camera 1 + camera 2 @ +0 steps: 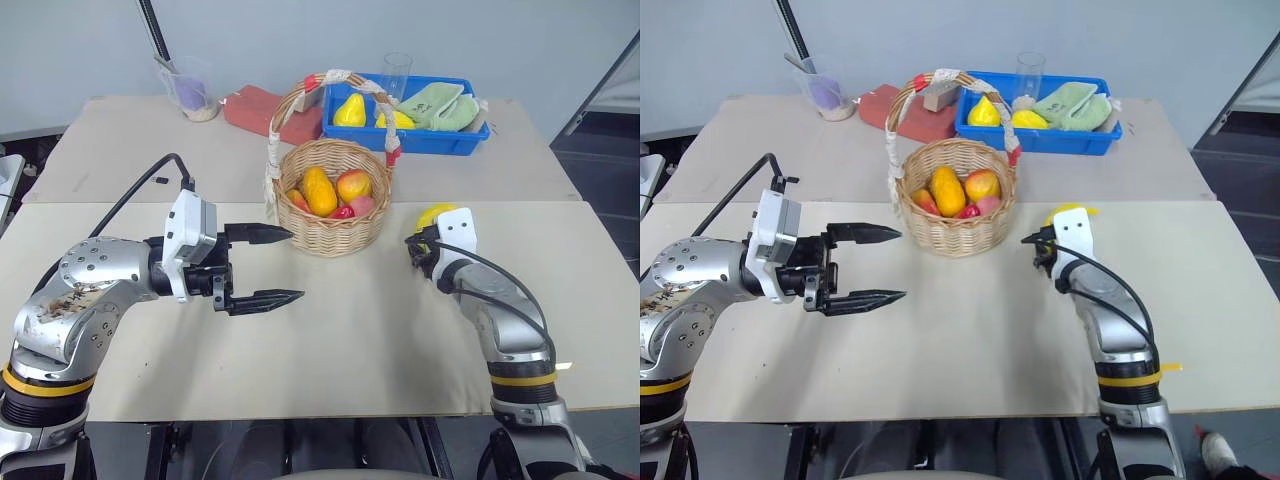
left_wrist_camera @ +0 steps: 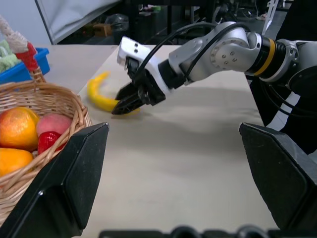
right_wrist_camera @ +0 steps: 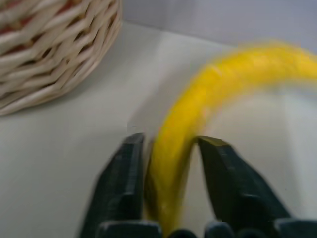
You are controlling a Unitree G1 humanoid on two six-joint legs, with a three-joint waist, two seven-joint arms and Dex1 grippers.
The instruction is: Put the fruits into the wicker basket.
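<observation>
Banana (image 2: 99, 94) lies on the worktop (image 1: 350, 340) just right of the wicker basket (image 1: 335, 235), which holds the other fruits (image 1: 330, 190), right gripper (image 2: 124, 103) fingers pinching its end, likely for a lift, while left gripper (image 1: 262, 266) hovers fingers spread, idle

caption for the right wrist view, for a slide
Right gripper closing its black fingers around the yellow banana on the table, beside the wicker basket.

Woven wicker basket (image 1: 334, 212), matt table (image 1: 350, 340), seemingly smooth banana (image 3: 208, 104).
</observation>
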